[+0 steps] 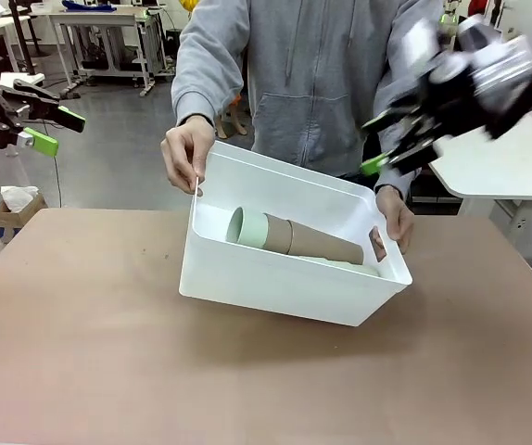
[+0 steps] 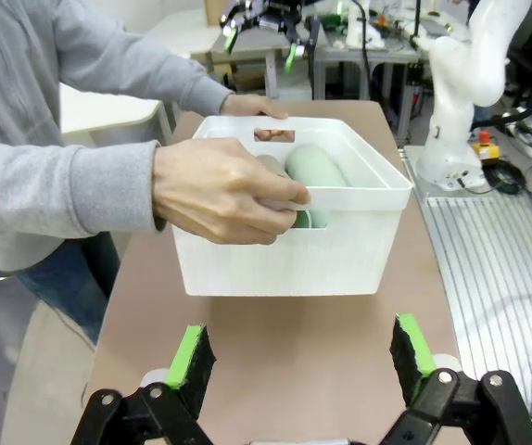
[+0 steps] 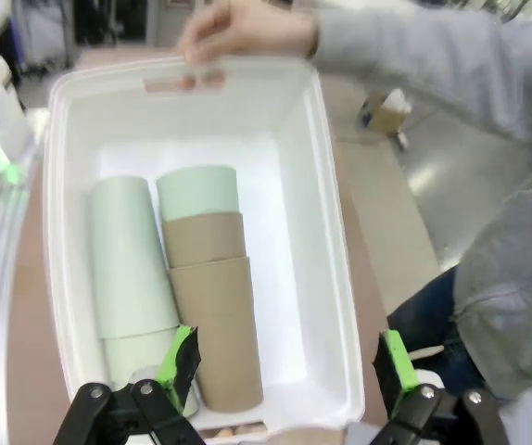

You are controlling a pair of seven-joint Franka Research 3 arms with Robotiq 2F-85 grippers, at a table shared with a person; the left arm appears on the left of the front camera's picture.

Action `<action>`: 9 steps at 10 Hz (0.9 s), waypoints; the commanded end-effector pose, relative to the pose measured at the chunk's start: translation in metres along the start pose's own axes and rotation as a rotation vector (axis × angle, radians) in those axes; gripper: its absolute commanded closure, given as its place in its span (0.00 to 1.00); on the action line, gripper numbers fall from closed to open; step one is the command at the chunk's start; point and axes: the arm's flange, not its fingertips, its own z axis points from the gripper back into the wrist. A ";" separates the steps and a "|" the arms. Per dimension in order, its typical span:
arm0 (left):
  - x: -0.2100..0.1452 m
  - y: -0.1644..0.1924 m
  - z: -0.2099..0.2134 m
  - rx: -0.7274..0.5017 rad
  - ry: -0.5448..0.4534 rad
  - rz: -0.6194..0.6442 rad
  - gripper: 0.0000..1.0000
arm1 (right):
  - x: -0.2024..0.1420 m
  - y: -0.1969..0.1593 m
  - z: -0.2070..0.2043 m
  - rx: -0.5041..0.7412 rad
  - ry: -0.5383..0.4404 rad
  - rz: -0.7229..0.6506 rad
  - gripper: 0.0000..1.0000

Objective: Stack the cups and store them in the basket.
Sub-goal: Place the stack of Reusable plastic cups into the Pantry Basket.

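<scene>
Below our right pincer [image 3: 280, 366], whose jaws stand wide apart and hold nothing, the basket [image 3: 331, 232] sits tipped up in the person's two hands [image 1: 188, 153], one on each short end. Our left pincer [image 1: 51, 130] hangs high at the far left, well apart from everything, also wide open and empty, so the right arm is the nearer one. Inside the basket the cups [image 3: 206, 297] lie on their sides in two nested rows, touching: a mint row [image 3: 122, 260] beside a row of tan cups with one mint cup at its end. Their long axis runs along the basket's length, left to right across the tabletop [image 1: 81, 352]. We judge the storing done, and the right pincer need only clear away.
</scene>
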 end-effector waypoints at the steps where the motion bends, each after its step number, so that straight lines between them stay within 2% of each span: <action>1: 0.000 -0.002 0.001 -0.007 0.007 -0.004 0.00 | -0.008 -0.009 0.078 0.007 -0.126 -0.098 0.00; 2: 0.000 -0.002 0.001 -0.007 0.007 -0.004 0.00 | -0.025 -0.017 0.119 -0.003 -0.228 -0.148 0.00; 4: 0.000 -0.002 0.001 -0.007 0.007 -0.004 0.00 | -0.060 -0.021 0.171 0.011 -0.333 -0.217 0.00; 7: 0.000 -0.002 0.001 -0.007 0.007 -0.004 0.00 | -0.096 -0.016 0.210 -0.054 -0.363 -0.236 0.00; 9: 0.000 -0.002 0.001 -0.007 0.007 -0.004 0.00 | -0.088 -0.011 0.206 -0.015 -0.337 -0.227 0.00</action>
